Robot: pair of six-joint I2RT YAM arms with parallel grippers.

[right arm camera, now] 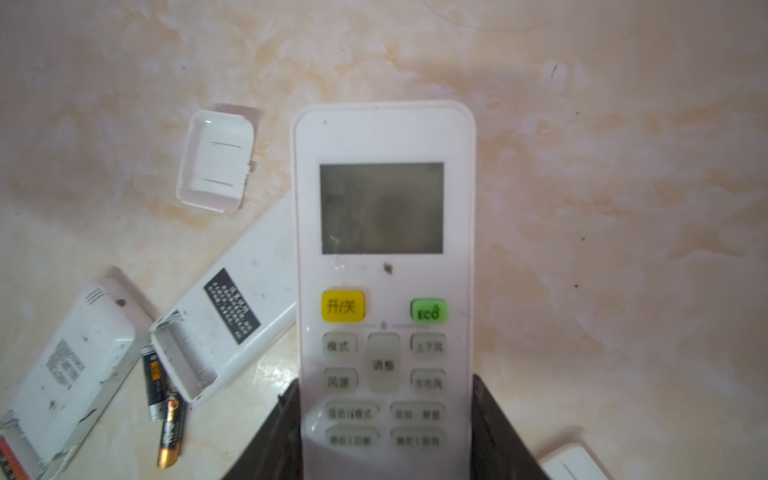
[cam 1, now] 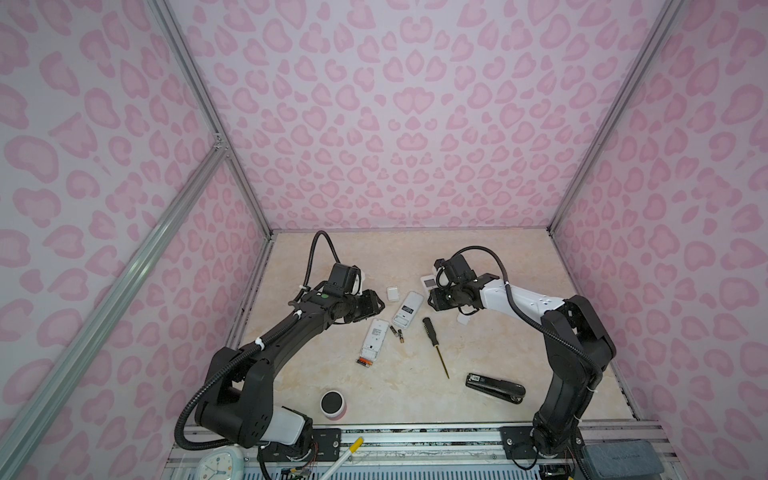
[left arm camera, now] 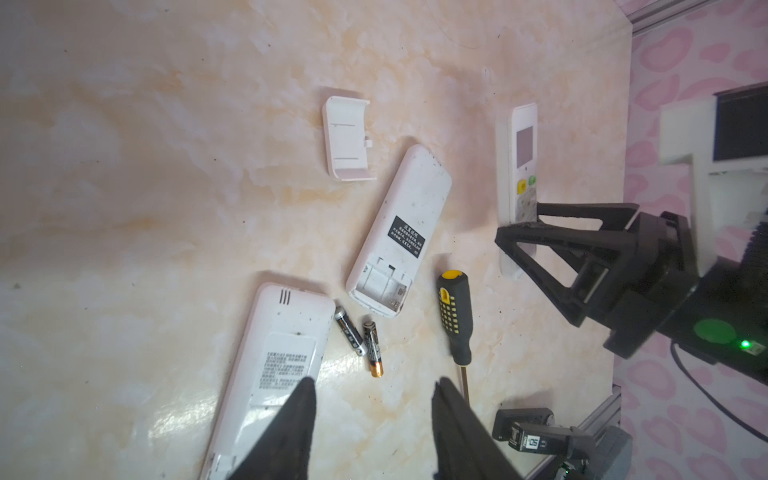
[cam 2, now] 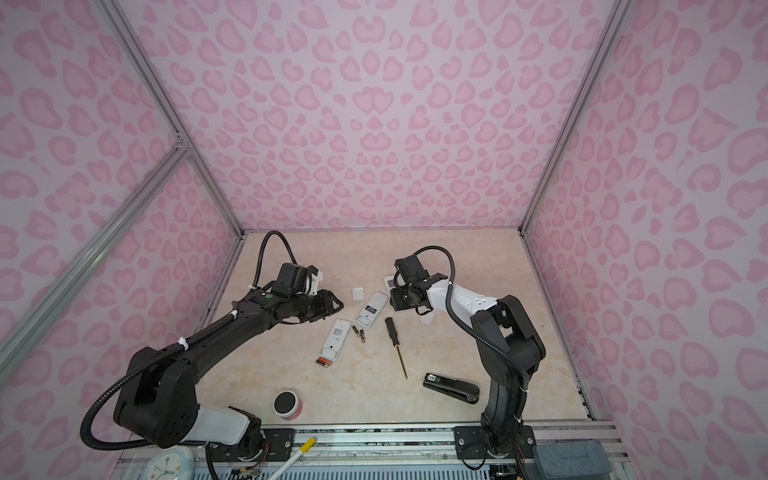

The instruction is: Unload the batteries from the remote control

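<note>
Right end effector (right arm camera: 386, 386) grips face-up remote (right arm camera: 382, 208) by sides; left end effector (left arm camera: 374, 384) open, empty. Two batteries (cam 1: 401, 336) loose on surface (cam 1: 498, 270), 7 o'clock of emptied remote (cam 1: 408, 308). Next, likely: flip it over, open back.

On the air-conditioner remote (right arm camera: 384, 266) with the grey display, the yellow button (right arm camera: 343, 306) reads "开/关" and the green button (right arm camera: 429, 310) reads "ECO". The grey keys (right arm camera: 340, 345) below them carry Chinese characters, "模式" among them; the rest are blurred. Beside this remote, the opened remote (right arm camera: 257, 257) bears a black label (right arm camera: 232, 305) with white Chinese print too small to read. A sticker (left arm camera: 532, 443) on the stapler (left arm camera: 523, 417) shows what looks like "50".
</note>
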